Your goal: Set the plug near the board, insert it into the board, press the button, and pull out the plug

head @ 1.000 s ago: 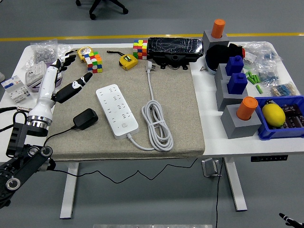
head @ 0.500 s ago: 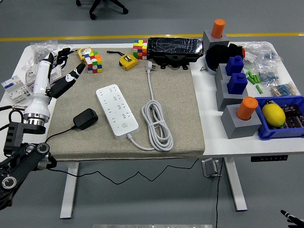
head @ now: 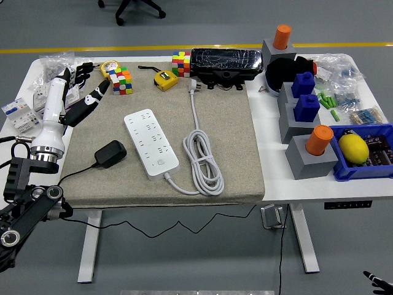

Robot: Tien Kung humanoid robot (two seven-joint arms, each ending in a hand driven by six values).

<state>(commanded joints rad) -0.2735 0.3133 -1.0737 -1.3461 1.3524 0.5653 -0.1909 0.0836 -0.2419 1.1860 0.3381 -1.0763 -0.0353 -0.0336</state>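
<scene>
The left hand (head: pixel 78 92) hovers with fingers spread and empty above the mat's (head: pixel 233 147) far left corner, well apart from the black plug (head: pixel 110 153) and power strip (head: pixel 151 143).

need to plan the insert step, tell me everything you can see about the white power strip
The white power strip is a long, flat, rounded-corner board of glossy plastic, lying face up on the grey felt mat, angled diagonally from upper left to lower right. Rows of socket holes cover its top; a small button sits near its lower end. Its white cable leaves that end and lies coiled to its right. No socket is occupied. The black adapter plug lies left of it, apart.
</scene>
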